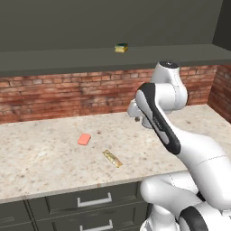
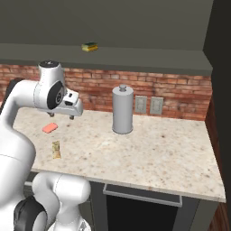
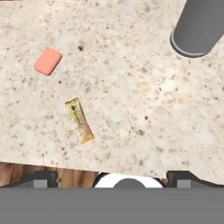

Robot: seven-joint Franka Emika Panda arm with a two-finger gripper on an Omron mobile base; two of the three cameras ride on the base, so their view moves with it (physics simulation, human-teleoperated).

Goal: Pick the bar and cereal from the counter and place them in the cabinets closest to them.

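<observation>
A red brick wall (image 1: 67, 94) backs the beige speckled counter (image 1: 40, 158), with a long dark grey shelf (image 1: 54, 61) running above it across both base views. Dark grey drawer fronts (image 1: 92, 200) with silver handles sit below the counter edge at the lower left of the left base view.

In the left base view, a salmon-pink block (image 1: 84, 139) lies left of centre on the counter. The bar (image 1: 112, 158) lies flat just below and right of it, near the front edge, apart from the block. A small yellow and green item (image 1: 121, 48) rests on the shelf at upper centre. The gripper (image 1: 134, 113) hangs above the counter right of centre, clear of the bar.

In the right base view, the grey cylindrical canister (image 2: 122, 109) stands upright at centre, with two wall outlets (image 2: 149, 105) on the brick to its right.

In the hand view, the block is at upper left, the bar at centre left, and the canister base at upper right. The finger tips sit well apart at the bottom edge, spread wide with nothing between them.
</observation>
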